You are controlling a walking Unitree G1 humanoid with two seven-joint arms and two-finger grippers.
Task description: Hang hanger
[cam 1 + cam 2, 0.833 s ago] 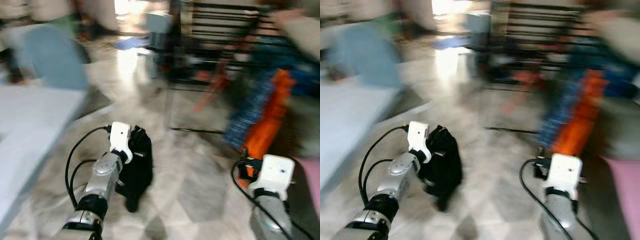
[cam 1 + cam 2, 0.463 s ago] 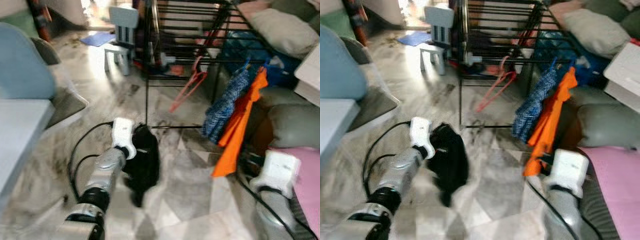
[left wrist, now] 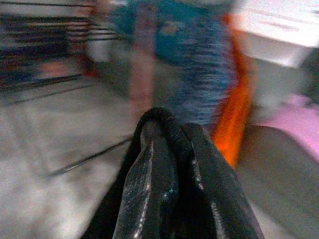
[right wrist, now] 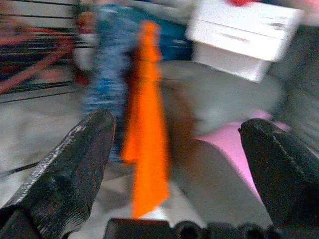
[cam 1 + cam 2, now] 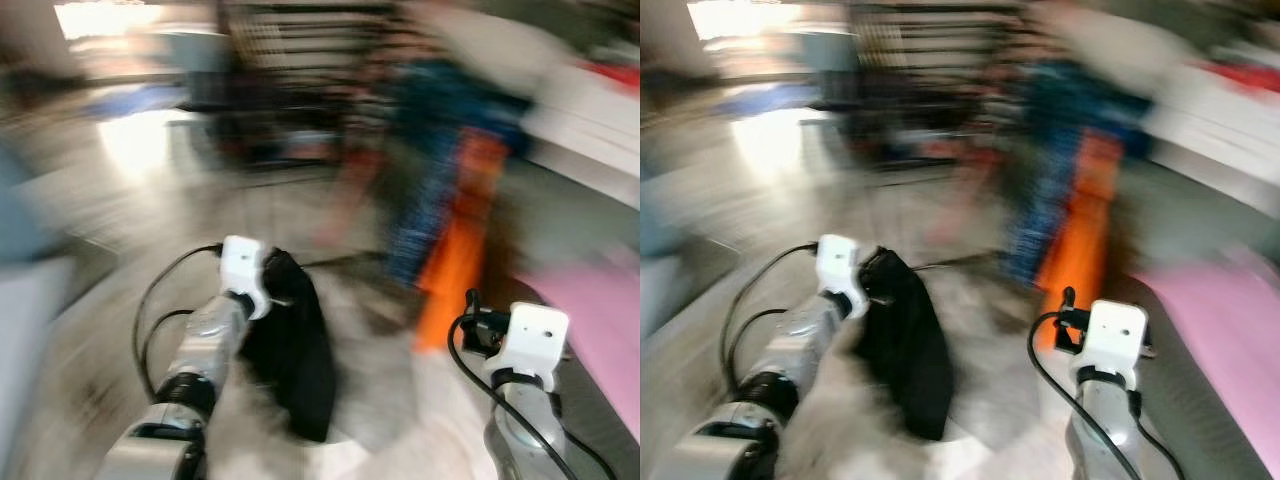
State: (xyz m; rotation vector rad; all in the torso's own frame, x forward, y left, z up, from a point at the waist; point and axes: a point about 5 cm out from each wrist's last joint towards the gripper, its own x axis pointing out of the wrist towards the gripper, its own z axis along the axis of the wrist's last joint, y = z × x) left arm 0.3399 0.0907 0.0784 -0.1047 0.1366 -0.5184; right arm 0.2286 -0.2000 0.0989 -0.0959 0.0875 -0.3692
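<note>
- A dark garment [image 5: 290, 350] hung from the left gripper [image 5: 272, 290], over the floor [image 5: 130, 200].
- Hanging cloths [image 5: 450, 250] lay ahead of the right gripper [image 4: 174, 144], a rack [image 5: 290, 60] farther behind.

Views heavily motion-blurred. Pale glossy stone floor [image 5: 130, 190] with a bright light patch [image 5: 135, 140] far ahead. Black wire rack [image 5: 300, 60] at the back, detail unreadable. Blue patterned cloth [image 4: 102, 74] and orange cloth [image 4: 147, 124] hang side by side. White box-shaped unit [image 4: 244, 35] behind them; pink fabric surface [image 5: 600, 330] nearer than the unit.
</note>
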